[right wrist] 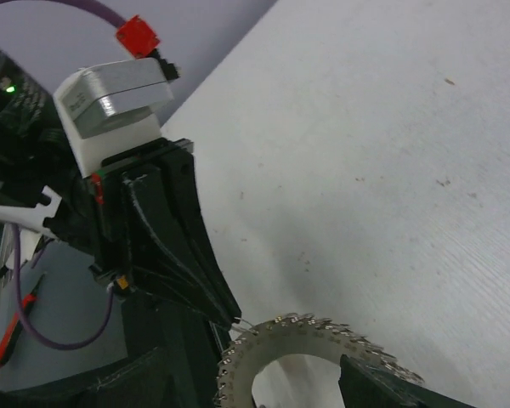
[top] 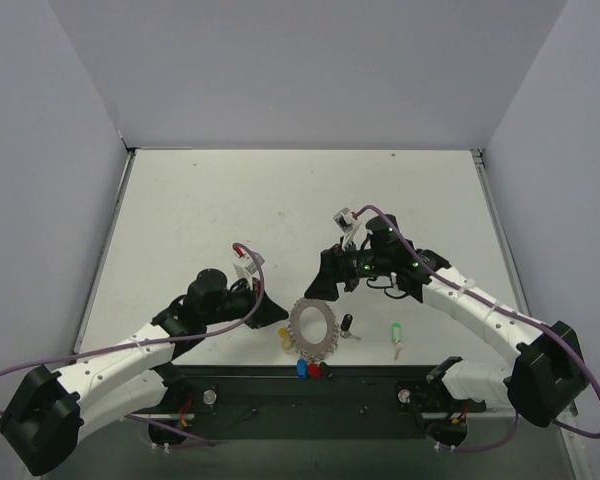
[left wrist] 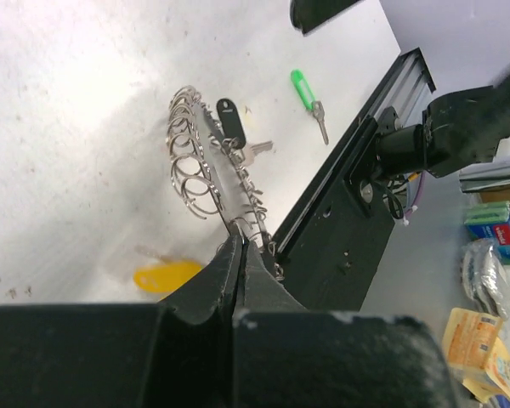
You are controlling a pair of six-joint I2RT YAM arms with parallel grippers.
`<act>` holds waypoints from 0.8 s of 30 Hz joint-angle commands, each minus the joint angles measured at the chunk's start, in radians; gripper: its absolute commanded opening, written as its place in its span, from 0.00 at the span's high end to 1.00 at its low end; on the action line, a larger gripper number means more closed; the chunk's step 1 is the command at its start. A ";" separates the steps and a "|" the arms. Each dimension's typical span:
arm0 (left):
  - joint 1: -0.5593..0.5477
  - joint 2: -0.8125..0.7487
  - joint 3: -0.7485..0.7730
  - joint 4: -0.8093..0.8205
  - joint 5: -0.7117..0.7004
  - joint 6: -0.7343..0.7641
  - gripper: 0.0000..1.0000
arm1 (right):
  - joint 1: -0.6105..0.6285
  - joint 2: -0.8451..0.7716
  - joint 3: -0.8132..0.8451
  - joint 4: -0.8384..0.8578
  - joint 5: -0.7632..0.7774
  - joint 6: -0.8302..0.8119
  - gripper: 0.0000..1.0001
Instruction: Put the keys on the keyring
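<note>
Keyring [left wrist: 187, 153] rim in left pincer [left wrist: 238, 231]

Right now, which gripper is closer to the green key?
Right. The right gripper hangs at the top rim of the keyring, up-left of the green key. The left gripper pinches the ring's left edge, so the whole ring lies between it and the key.

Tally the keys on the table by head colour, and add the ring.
Green key: 1
Black key: 2
Yellow key: 1
Blue key: 1
Red key: 1
Keyring: 1
Total: 7 things (6 keys, 1 ring)
</note>
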 commanded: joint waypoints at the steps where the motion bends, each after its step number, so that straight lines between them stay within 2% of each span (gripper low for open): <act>1: 0.004 -0.030 0.079 -0.036 -0.023 0.081 1.00 | 0.058 -0.068 -0.009 0.185 -0.129 -0.056 0.16; 11: 0.004 -0.082 0.149 -0.098 0.030 0.138 1.00 | 0.095 0.013 0.067 0.210 -0.210 -0.090 0.20; 19: 0.008 -0.125 0.247 -0.263 0.008 0.218 1.00 | 0.095 0.021 0.089 0.199 -0.222 -0.105 0.21; 24: 0.008 -0.124 0.260 -0.234 0.040 0.209 1.00 | 0.092 0.019 0.089 0.197 -0.212 -0.108 0.20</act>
